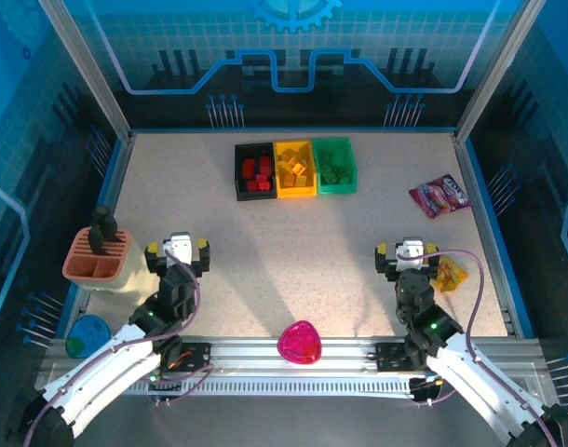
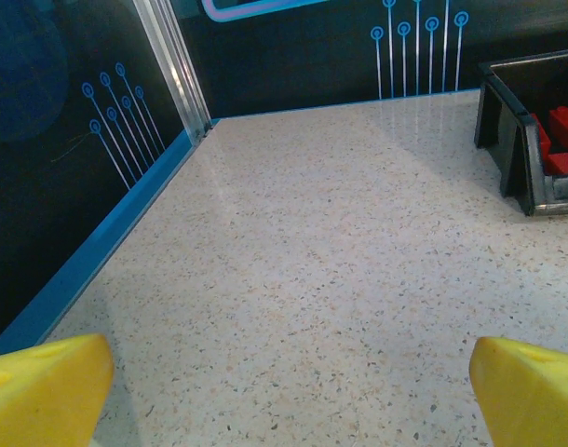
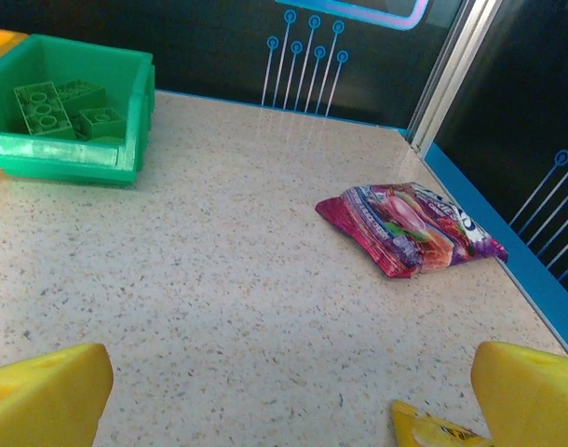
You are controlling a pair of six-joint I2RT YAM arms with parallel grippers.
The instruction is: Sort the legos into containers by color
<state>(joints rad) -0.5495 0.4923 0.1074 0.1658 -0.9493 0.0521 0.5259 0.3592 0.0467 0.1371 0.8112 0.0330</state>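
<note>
Three bins stand side by side at the back of the table. The black bin (image 1: pixel 254 171) (image 2: pixel 531 140) holds red legos (image 1: pixel 258 173) (image 2: pixel 563 144). Yellow legos (image 1: pixel 292 171) lie in the yellow bin (image 1: pixel 294 169). Green legos (image 1: pixel 333 170) (image 3: pixel 56 107) fill the green bin (image 1: pixel 334 165) (image 3: pixel 70 112). My left gripper (image 1: pixel 177 250) (image 2: pixel 289 386) hovers open over bare table at the near left, far from the bins. My right gripper (image 1: pixel 411 253) (image 3: pixel 289 386) is open at the near right, nothing between its fingers.
A purple snack packet (image 1: pixel 439 196) (image 3: pixel 410 228) lies at the right. A yellow packet (image 1: pixel 449 273) (image 3: pixel 433 430) sits beside the right gripper. A peach slotted holder (image 1: pixel 102 259) stands at the left edge, a pink heart dish (image 1: pixel 300 343) at the front, a blue-green disc (image 1: pixel 86 335) off the front left corner.
</note>
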